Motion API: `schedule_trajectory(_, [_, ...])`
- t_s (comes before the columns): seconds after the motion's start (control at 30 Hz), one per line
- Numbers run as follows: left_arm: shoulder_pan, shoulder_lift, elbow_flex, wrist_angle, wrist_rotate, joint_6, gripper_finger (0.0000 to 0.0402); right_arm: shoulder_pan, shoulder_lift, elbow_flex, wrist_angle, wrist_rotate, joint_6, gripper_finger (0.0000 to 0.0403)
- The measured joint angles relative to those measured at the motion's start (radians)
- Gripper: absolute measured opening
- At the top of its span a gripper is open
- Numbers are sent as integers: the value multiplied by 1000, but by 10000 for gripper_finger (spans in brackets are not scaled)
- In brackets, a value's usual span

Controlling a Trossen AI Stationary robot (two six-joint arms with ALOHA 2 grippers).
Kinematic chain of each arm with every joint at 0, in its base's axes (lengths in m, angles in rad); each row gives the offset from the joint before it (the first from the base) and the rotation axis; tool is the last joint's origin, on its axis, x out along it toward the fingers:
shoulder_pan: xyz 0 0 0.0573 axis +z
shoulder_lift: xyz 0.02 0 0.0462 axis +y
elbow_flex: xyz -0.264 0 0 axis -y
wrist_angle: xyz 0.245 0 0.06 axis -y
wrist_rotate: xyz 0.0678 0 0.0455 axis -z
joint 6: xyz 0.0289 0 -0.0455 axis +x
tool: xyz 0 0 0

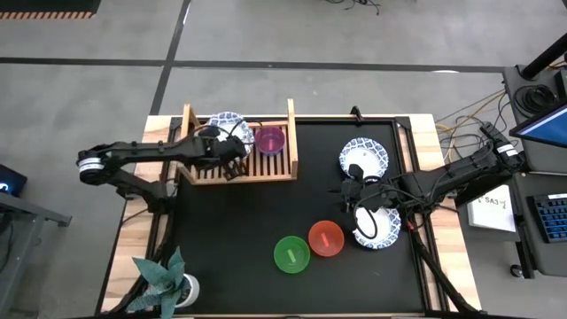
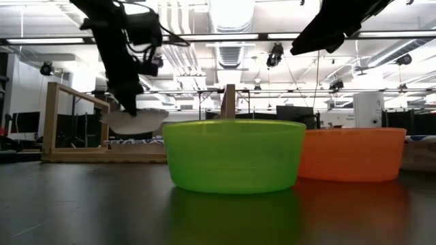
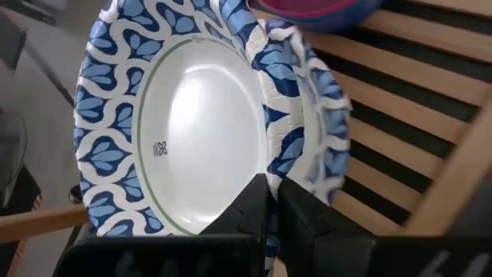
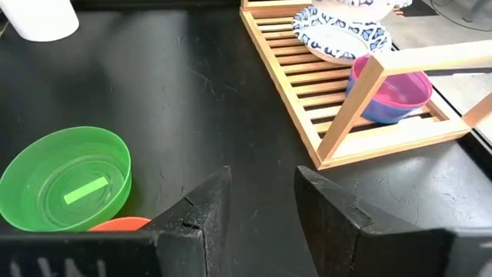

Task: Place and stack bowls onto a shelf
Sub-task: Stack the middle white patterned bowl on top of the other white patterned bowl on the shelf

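Observation:
My left gripper [image 1: 230, 147] reaches over the wooden shelf [image 1: 241, 173] and is shut on a white bowl with a blue patterned rim [image 1: 226, 127]. A second blue-patterned rim [image 3: 327, 100] shows right behind it. A magenta bowl [image 1: 269, 139] sits inside a cyan bowl [image 4: 377, 113] on the shelf's slats. My right gripper [image 1: 350, 190] hovers open over the black mat, between two more white-and-blue bowls [image 1: 364, 157] [image 1: 377, 226]. The red bowl [image 1: 325, 237] and the green bowl [image 1: 291, 254] stand on the mat. My left gripper pinches the white-and-blue bowl by its rim [image 3: 269, 165], one finger inside the bowl and one outside. The fingers point down from above. In the low view the bowl [image 2: 134, 121] hangs below the fingers, above the shelf's floor [image 2: 102, 155]. Whether it touches the second bowl, I cannot tell.
A potted plant [image 1: 166, 279] stands at the table's near left corner. The shelf's side rails and corner posts [image 4: 361, 96] rise around the bowls. Bare black mat [image 1: 230, 230] lies between the shelf and the green bowl.

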Motion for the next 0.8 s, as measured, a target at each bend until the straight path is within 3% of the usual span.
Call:
schedule_trajectory(0.47, [40, 139, 0, 64, 14, 41, 67, 0, 0, -8, -1, 0, 5, 144])
schedule_trajectory(0.8, [33, 100, 0, 39, 143, -22, 124, 0, 0, -10, -1, -1, 12, 150])
